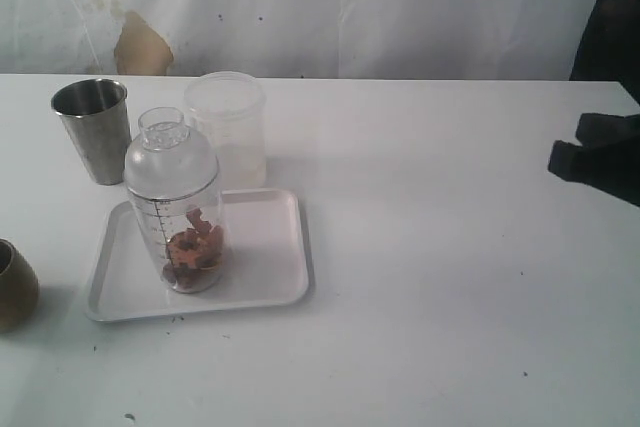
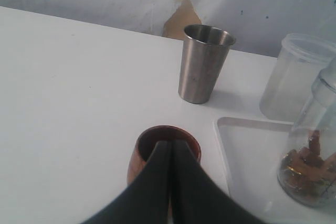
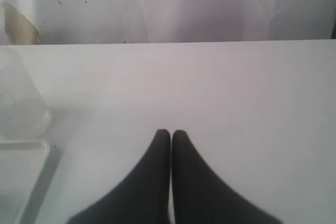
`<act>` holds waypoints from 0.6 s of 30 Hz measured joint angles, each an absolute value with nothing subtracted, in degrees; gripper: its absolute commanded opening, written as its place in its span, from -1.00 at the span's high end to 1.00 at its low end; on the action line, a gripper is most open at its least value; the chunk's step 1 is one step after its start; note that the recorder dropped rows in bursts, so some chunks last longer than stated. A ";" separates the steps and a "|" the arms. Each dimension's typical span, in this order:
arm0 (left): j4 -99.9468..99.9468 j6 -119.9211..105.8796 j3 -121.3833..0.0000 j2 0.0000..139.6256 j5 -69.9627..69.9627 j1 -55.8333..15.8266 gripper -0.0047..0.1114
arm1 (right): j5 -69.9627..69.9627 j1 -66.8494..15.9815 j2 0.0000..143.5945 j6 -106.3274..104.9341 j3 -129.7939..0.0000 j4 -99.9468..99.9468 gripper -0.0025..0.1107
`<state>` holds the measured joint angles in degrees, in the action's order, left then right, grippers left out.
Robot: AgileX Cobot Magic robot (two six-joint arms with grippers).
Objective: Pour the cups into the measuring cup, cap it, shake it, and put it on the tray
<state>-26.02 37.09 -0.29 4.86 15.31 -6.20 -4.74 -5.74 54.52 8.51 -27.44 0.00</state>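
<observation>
White table (image 1: 450, 287): measuring cup (image 1: 178, 209) on tray (image 1: 266, 269), L fingers (image 2: 155, 182) & R fingers (image 3: 155, 182) together

Makeshift robot test bench looking like a lab corner, plain white table (image 1: 450, 267) filling the view, stained, wrinkled white sheet (image 1: 400, 7) hanging behind as a backdrop, brown patch (image 1: 142, 45) marking it, black right gripper (image 3: 171, 134) hanging over the tabletop.
</observation>
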 measured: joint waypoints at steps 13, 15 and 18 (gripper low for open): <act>-26.02 37.09 -0.29 4.86 15.31 -6.20 0.91 | -5.65 -5.74 26.26 8.80 -12.69 0.00 0.96; -26.02 37.09 -0.29 4.86 15.31 -6.20 0.91 | -5.65 -5.74 21.59 8.80 -10.77 0.00 0.96; -26.02 37.09 -0.29 4.86 15.31 -6.20 0.91 | -5.75 -5.74 15.53 9.88 -8.54 0.00 0.96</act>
